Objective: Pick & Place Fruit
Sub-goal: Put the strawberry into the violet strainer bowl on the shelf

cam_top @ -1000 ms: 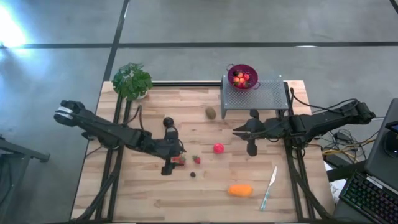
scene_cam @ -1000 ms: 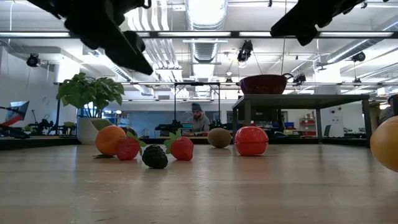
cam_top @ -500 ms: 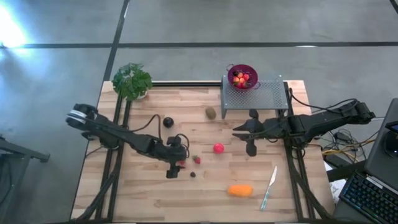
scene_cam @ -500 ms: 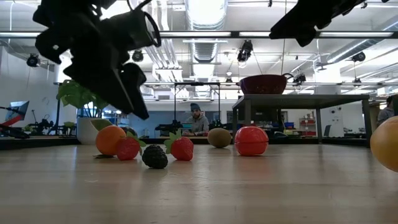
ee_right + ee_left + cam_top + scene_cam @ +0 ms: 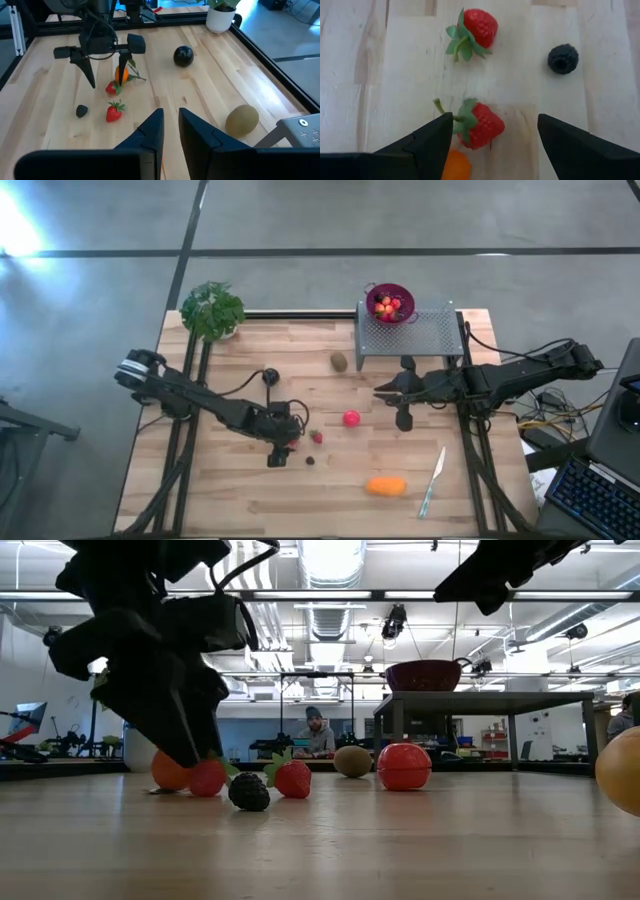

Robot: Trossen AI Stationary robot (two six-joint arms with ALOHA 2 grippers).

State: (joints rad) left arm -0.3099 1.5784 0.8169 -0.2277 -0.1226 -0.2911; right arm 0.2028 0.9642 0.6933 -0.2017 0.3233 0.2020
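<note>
Strawberry (image 5: 481,126) lies between the open left pincer (image 5: 490,145), leafy cap toward one finger.

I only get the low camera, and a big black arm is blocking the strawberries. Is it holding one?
Observer: No. The left gripper is open. One red toy strawberry lies on the wood between its fingers, and they are not closed on it.
Operator: Is any fruit hiding behind the arm?
Observer: Yes, a dark round plum sits farther back, towards the green leafy plant.
Operator: Is the purple bowl empty?
Observer: No, the purple bowl on the grey mesh rack holds several red and yellow pieces.
</note>
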